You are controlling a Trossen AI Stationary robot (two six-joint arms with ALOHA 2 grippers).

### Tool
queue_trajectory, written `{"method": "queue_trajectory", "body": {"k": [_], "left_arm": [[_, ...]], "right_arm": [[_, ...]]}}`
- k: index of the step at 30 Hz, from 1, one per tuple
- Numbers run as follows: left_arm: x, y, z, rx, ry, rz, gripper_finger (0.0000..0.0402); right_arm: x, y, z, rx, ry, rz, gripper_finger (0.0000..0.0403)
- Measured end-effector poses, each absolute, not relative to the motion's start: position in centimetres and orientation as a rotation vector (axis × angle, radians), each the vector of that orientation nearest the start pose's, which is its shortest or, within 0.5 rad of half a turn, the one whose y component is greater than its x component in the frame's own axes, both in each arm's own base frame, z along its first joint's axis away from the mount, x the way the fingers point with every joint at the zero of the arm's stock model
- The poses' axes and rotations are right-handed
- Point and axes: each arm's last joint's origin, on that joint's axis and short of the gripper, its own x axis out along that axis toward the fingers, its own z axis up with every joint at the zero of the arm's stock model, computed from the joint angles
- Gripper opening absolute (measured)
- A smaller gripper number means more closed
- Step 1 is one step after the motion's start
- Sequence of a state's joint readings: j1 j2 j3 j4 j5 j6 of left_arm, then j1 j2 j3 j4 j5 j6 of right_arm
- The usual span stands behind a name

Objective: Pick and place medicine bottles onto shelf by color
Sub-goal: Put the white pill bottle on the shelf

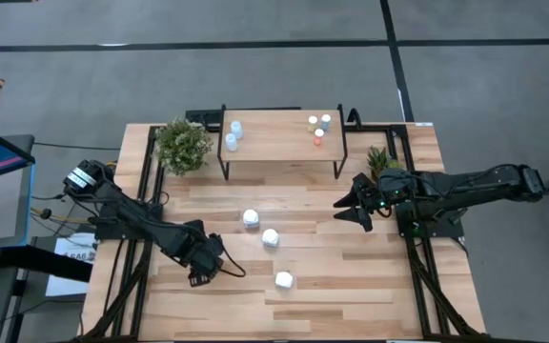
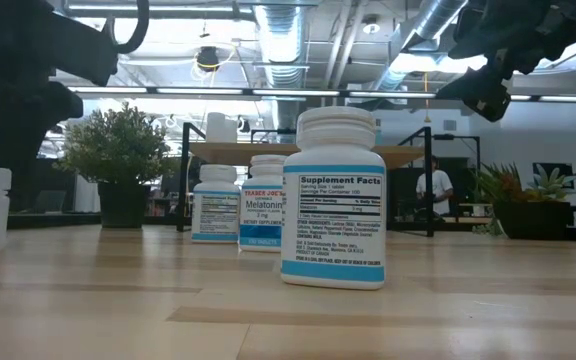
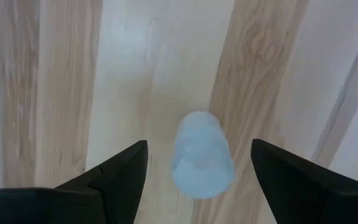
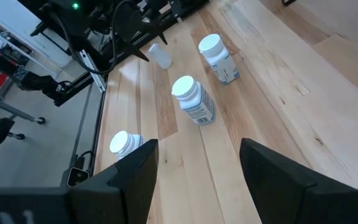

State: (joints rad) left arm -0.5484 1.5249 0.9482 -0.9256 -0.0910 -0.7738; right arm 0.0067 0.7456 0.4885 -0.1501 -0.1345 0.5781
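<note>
White bottle point(image 2: 333, 200) fronts two more, plant point(image 2: 118, 160) beyond.

The nearest white bottle point(image 2: 333, 197) carried a label headed "Supplement Facts" — its smaller print was unreadable. The middle bottle point(image 2: 265, 203) read "Trader Joe's" and "Melatonin".

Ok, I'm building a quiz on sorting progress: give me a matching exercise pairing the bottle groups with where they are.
1. two pale-blue bottles
2. three tiny bottles
3. three white bottles
4. third pale-blue bottle

A. tabletop, in a diagonal row
B. shelf, left arm's end
C. between the left gripper's open fingers
D. shelf, right arm's end

Pairs: 1-B, 2-D, 3-A, 4-C
</note>
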Motion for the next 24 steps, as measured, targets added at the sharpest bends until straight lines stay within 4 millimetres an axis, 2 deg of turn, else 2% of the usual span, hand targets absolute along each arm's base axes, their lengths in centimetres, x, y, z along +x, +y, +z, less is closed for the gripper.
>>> {"method": "queue_trajectory", "body": {"k": [18, 21, 24], "left_arm": [[21.7, -12.93, 18.76, -0.11, 1.457, 0.162, 0.0271], [21.67, -12.92, 18.75, -0.107, 1.459, 0.162, 0.0257], [21.67, -12.92, 18.75, -0.104, 1.46, 0.159, 0.0222]], "right_arm": [[16.68, 0.5, 24.01, 0.593, 0.436, 0.018, 0.0249], [16.68, 0.5, 24.01, 0.593, 0.436, 0.018, 0.0249], [16.68, 0.5, 24.01, 0.593, 0.436, 0.018, 0.0249]]}}
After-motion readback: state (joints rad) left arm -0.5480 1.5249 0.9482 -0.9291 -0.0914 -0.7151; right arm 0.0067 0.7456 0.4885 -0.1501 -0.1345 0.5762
